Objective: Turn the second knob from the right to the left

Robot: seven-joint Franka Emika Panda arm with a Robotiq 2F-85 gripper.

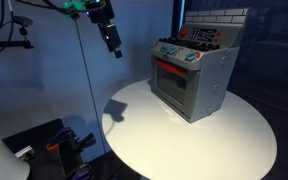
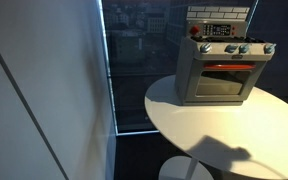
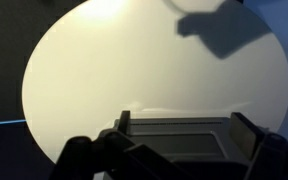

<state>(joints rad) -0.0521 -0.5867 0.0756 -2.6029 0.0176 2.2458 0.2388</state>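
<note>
In the wrist view the hand (image 3: pixel 184 140) fills the bottom edge, its two fingers (image 3: pixel 246 132) standing wide apart with nothing held between them. Beyond it lie the toy oven's front and the bare white top of the round bench (image 3: pixel 104 70). A dark shadow (image 3: pixel 224 30) falls at that view's far right.

The toy oven shows in part at the bottom of the wrist view. An exterior view shows the hand (image 1: pixel 110 38) hanging high in the air, well apart from the toy oven (image 1: pixel 189 80) and off to its front side. This view does not make the gap between its fingers clear.

The toy oven (image 2: pixel 222 68) stands upright on the far part of the bench (image 2: pixel 224 125) and is seen front-on in an exterior view where the hand is out of frame. There a row of knobs runs above the oven door, and the second knob from the right (image 2: pixel 246 48) is untouched. Behind the knobs, a red piece (image 2: pixel 194 30) sits on the upright back panel (image 2: pixel 222 13), just below its brick pattern.
</note>
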